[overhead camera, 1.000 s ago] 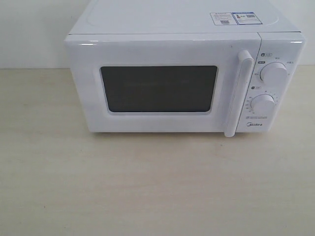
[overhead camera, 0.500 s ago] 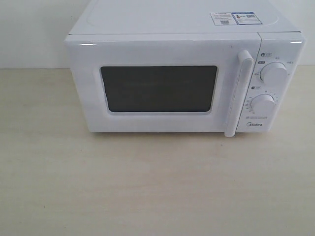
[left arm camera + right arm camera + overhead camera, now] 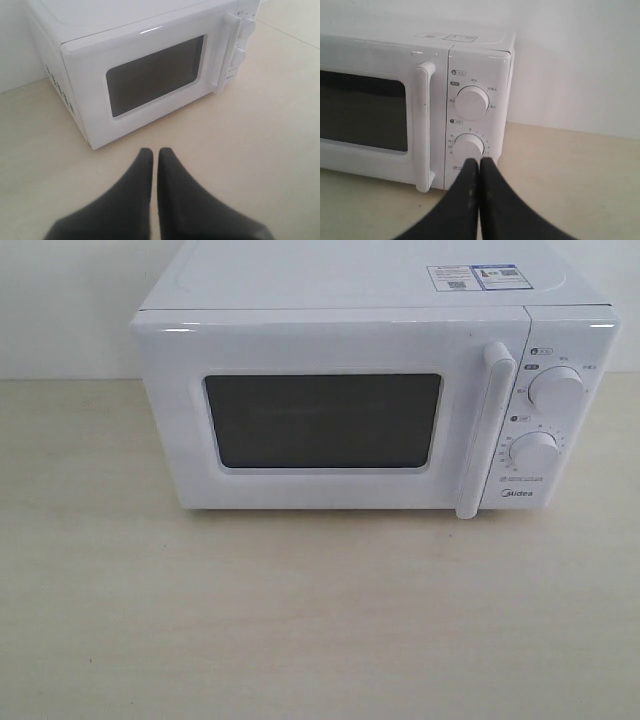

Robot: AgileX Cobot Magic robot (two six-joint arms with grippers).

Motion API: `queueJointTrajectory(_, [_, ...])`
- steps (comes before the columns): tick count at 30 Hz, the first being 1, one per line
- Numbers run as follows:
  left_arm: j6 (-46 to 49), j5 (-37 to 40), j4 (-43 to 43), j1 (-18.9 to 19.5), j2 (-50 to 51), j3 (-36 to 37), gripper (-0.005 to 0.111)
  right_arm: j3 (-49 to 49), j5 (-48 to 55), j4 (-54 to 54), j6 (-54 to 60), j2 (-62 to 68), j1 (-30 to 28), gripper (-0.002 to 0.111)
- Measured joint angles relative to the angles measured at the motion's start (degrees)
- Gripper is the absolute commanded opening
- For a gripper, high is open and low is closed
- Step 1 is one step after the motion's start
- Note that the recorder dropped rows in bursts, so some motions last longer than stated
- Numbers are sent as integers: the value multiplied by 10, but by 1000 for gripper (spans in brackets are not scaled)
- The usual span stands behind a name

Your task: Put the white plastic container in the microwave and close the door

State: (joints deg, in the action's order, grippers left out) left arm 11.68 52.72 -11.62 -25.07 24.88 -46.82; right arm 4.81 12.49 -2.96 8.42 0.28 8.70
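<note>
The microwave (image 3: 375, 330), where does it stand?
— On the pale wood-grain surface (image 3: 300, 620), with its back toward a white wall (image 3: 60, 310). A label sticker (image 3: 473, 277) lies on its top, toward the dial side.
— And the door (image 3: 335, 415)?
— Shut, flush with the front. Its window is dark, and the vertical white bar handle (image 3: 485, 430) runs down beside the two round dials, upper (image 3: 557, 390) and lower (image 3: 534, 453), with the Midea logo (image 3: 516, 494) under them.
— The white plastic container?
— I cannot tell where it is. It shows in no view, and the dark window gives no look inside.
— The left end effector (image 3: 154, 152)?
— Closed on nothing, its black fingers (image 3: 135, 190) pressed together with only a thin seam between. It hangs over bare surface in front of the door, well apart from it.
— The right end effector (image 3: 479, 161)?
— Also closed and empty. In the right wrist view its tips overlap the bottom edge of the lower dial, but the exterior view shows nothing touching that dial.
</note>
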Motion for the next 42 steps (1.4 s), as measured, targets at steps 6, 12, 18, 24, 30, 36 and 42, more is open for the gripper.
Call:
queueJointTrajectory(6, [0,0,1,0,0,0,4,-6,101,13,-49,0,0,0])
queueJointTrajectory(12, [0,0,1,0,0,0,4,-45,94,25,-49,0,0,0])
queueJointTrajectory(18, [0,0,1,0,0,0,4,-45,89,26,-29,0,0,0])
queueJointTrajectory(24, [0,0,1,0,0,0,4,-45,89,26,-91,0,0,0])
queueJointTrajectory(30, [0,0,1,0,0,0,4,-45,89,30,-102,0,0,0])
queueJointTrajectory(36, [0,0,1,0,0,0,4,-45,89,30,-102,0,-31,0])
queueJointTrajectory(42, [0,0,1,0,0,0,4,-45,89,30,-99,0,-53,0])
